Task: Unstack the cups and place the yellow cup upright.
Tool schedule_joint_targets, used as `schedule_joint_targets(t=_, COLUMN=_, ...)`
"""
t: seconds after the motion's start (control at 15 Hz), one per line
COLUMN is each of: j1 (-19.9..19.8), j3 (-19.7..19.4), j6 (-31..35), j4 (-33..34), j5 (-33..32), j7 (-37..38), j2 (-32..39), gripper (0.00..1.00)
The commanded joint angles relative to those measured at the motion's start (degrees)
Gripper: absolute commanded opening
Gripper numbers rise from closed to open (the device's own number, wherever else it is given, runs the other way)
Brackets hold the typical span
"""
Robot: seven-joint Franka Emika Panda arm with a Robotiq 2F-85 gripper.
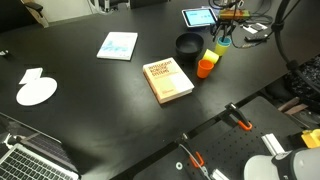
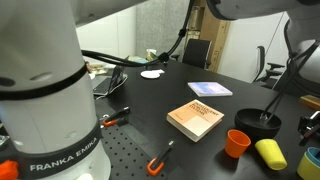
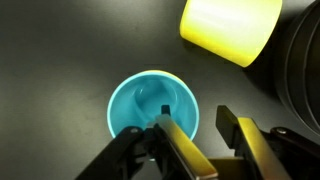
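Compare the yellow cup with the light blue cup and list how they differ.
Pose: the small yellow plastic cup lies on its side; the small light blue plastic cup stands upright, mouth up. Place: the blue cup sits under the pincer, one finger over its mouth; the yellow cup lies clear of it. Both are plain and similar in size.

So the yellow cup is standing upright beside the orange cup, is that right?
Not quite. The yellow cup is beside the orange cup, but it lies on its side, not upright. An exterior view shows this plainly.
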Motion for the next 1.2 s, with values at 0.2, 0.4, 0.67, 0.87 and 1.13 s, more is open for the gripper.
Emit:
schedule_joint_targets(t=0.2, j1=-1.8, j3=1.6, j6=-0.6, j4=1.1, j5=2.0, j7=-0.8, j2=-0.3, gripper=0.05)
schedule_joint_targets(t=0.4, j1=-1.5, j3=1.2, j6=-0.2, j4=0.9, j5=1.5, j7=-0.7, j2=-0.7, gripper=0.07)
schedule_joint_targets(t=0.67, j1=-1.4, j3=1.2, j6=-0.1, j4=-0.6, j5=1.4, j7=-1.1, j2=-2.5, gripper=0.07)
schedule_joint_targets(t=0.87, j1=-0.9, j3=0.8, j6=-0.9, j4=0.2, j5=0.9, j7=-0.7, j2=-2.0, gripper=0.07)
schedule_joint_targets(t=1.13, j1=-0.4, j3=0.3, j6=0.0, j4=-1.0, j5=-0.1, j7=-0.6, j2=-3.4, gripper=0.06)
